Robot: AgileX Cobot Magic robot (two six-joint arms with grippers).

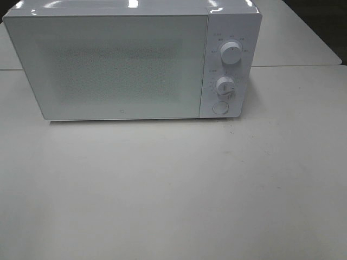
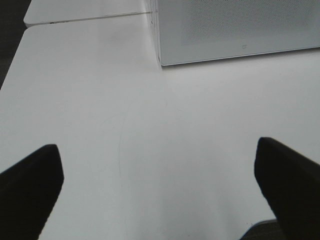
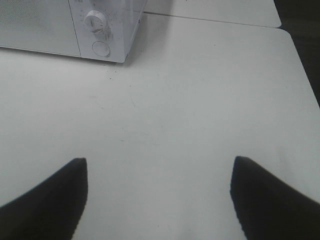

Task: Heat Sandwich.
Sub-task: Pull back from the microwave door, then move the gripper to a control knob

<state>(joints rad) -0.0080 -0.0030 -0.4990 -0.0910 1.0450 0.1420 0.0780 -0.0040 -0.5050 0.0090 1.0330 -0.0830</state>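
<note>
A white microwave [image 1: 124,65] sits shut at the back of a pale worktop [image 1: 173,189]. Its frosted door [image 1: 108,65] hides the inside. I see no sandwich in any view, so I cannot tell whether it is behind that door or out of frame.

The left end effector [image 2: 155,145] hovers over the worktop near the microwave's left front corner, jaws spread wide, holding nothing. The right end effector [image 3: 159,160] hovers likewise, open and empty, facing the control panel.

My guess is that the door comes next. I would bring one right fingertip squarely onto the round button [image 1: 219,108] below the lower dial [image 1: 225,85]. I would push straight in without sliding the microwave, and hold the left arm clear of the door's swing.
</note>
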